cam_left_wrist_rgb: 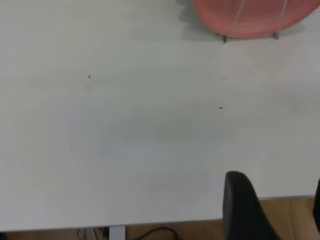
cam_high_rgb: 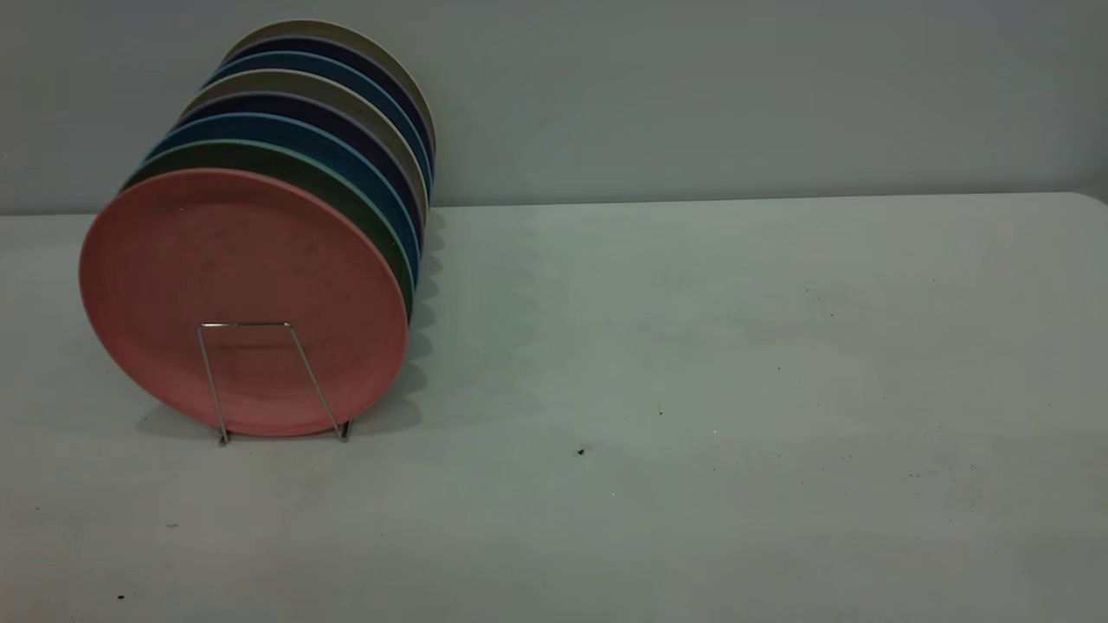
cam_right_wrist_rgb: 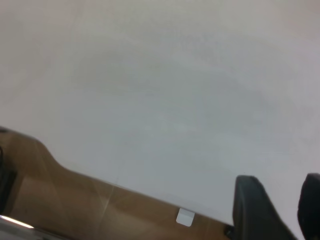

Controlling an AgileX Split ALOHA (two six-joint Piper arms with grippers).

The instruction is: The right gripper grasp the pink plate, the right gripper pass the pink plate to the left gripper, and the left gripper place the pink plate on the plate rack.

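In the exterior view the pink plate (cam_high_rgb: 242,298) stands on its edge at the front of the plate rack (cam_high_rgb: 260,381), on the left part of the desk (cam_high_rgb: 692,389), w/ one thin wire loop of the rack crossing its lower face. Behind it more plates stand in a row in the same rack: a green plate (cam_high_rgb: 346,186), then blue plates (cam_high_rgb: 363,160), dark purple ones and beige ones, each just behind the other up to the grey wall (cam_high_rgb: 736,95). No arm is seen in this view; the rest of the desk carries only some small dark specks. In the left wrist view the left gripper (cam_left_wrist_rgb: 272,210) is over the near edge of the desk (cam_left_wrist_rgb: 125,140), well apart from the pink plate (cam_left_wrist_rgb: 250,17), of which only the lower part shows, w/ two rack wires (cam_left_wrist_rgb: 235,20) in front of it. One black finger (cam_left_wrist_rgb: 245,210) is clear and a second one shows only as a sliver at the picture border; the jaws stand apart and hold nothing. In the right wrist view the right gripper (cam_right_wrist_rgb: 282,210) is also over the desk (cam_right_wrist_rgb: 175,90) edge, w/ brown floor (cam_right_wrist_rgb: 75,205) beyond it. Its two black fingers (cam_right_wrist_rgb: 255,210) have a gap between them, so the jaws are parted and empty.
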